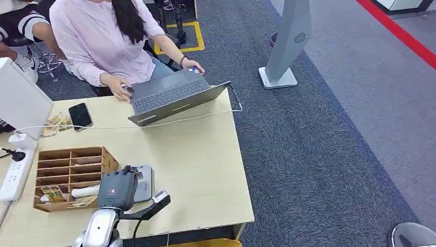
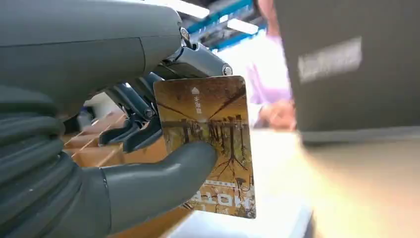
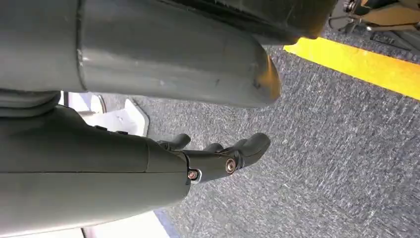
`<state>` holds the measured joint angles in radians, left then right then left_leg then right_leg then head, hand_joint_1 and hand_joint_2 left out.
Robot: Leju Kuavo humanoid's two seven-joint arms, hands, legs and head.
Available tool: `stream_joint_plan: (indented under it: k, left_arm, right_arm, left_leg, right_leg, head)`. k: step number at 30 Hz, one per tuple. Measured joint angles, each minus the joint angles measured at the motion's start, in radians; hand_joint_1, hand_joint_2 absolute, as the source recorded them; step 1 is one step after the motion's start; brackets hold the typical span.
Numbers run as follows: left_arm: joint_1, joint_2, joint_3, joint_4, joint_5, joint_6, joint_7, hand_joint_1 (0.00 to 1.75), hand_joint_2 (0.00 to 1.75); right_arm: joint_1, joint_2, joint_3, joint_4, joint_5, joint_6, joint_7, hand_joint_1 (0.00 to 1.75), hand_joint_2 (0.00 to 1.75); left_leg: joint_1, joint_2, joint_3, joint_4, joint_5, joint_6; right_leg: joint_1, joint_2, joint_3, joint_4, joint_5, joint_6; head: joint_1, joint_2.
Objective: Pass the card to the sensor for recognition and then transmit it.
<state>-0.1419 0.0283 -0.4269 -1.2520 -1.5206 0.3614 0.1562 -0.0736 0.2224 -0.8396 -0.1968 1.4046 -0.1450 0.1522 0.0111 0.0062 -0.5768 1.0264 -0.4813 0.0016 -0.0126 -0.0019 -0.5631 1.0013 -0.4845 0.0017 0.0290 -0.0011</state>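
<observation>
My left hand (image 1: 118, 188) hovers over the near part of the desk, just above a flat grey-white sensor pad (image 1: 145, 181). In the left wrist view the thumb (image 2: 163, 178) and dark fingers (image 2: 133, 134) pinch a card (image 2: 213, 124) printed with a brown, tree-like picture. The card stands upright, its lower edge close above the pale sensor surface (image 2: 257, 228). My right hand (image 3: 218, 158) hangs beside my body over dark carpet, fingers stretched out and holding nothing.
A wooden card organiser (image 1: 72, 175) stands left of the sensor. A person holds a grey laptop (image 1: 175, 95) at the desk's far edge. A phone (image 1: 80, 116), a white cable and a power strip (image 1: 13, 175) lie at the left. A grey kiosk stand (image 1: 288, 46) rises from the carpet.
</observation>
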Motion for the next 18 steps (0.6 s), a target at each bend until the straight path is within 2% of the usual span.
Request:
stream_joint_plan:
  k: [3,4,5,8,11,18]
  left_arm:
    - [-0.020,-0.003,0.011,-0.032,0.002,0.130,-0.038,1.75,1.75]
    - [-0.035,-0.003,0.019,-0.044,0.002,0.150,-0.041,1.75,1.75]
    - [-0.052,-0.003,0.032,-0.058,0.002,0.152,-0.044,1.75,1.75]
    - [-0.117,0.005,0.076,-0.069,0.009,0.105,-0.040,1.75,1.75]
    - [-0.211,0.029,0.135,-0.053,0.026,0.098,-0.053,1.75,1.75]
    - [-0.431,0.092,0.236,0.111,0.024,0.125,-0.050,1.75,1.75]
  right_arm:
    - [0.000,0.000,0.003,0.000,0.020,0.008,0.000,0.00,0.00]
    - [0.000,0.000,0.005,0.000,0.024,0.009,0.000,0.00,0.00]
    - [0.000,0.000,0.007,0.000,0.030,0.012,0.000,0.00,0.00]
    - [0.000,0.000,0.010,0.000,0.039,0.016,-0.012,0.00,0.00]
    - [0.000,0.000,0.017,0.000,0.052,0.018,-0.018,0.00,0.00]
    - [-0.001,-0.001,0.039,0.000,0.080,0.020,-0.019,0.00,0.00]
  left_leg:
    - [0.000,0.000,0.000,0.000,0.000,0.000]
    - [0.000,0.000,0.000,0.000,0.000,0.000]
    - [0.000,0.000,0.000,0.000,0.000,0.000]
    - [0.000,0.000,0.000,0.000,0.001,-0.001]
    - [0.001,-0.001,0.000,0.000,0.002,-0.002]
    - [0.001,0.000,0.000,0.000,0.003,-0.002]
  right_leg:
    - [0.000,0.000,0.000,0.000,0.000,0.000]
    - [0.000,0.000,0.000,0.000,0.000,0.000]
    - [0.000,-0.001,0.000,0.000,0.000,0.000]
    - [0.000,0.000,0.000,0.000,0.000,0.000]
    - [0.001,-0.001,0.000,0.000,0.001,0.000]
    - [0.001,0.000,0.000,0.002,0.002,0.000]
  head:
    - [0.000,0.000]
    - [0.000,0.000]
    - [0.000,0.000]
    - [0.000,0.000]
    - [0.000,0.000]
    - [-0.001,0.000]
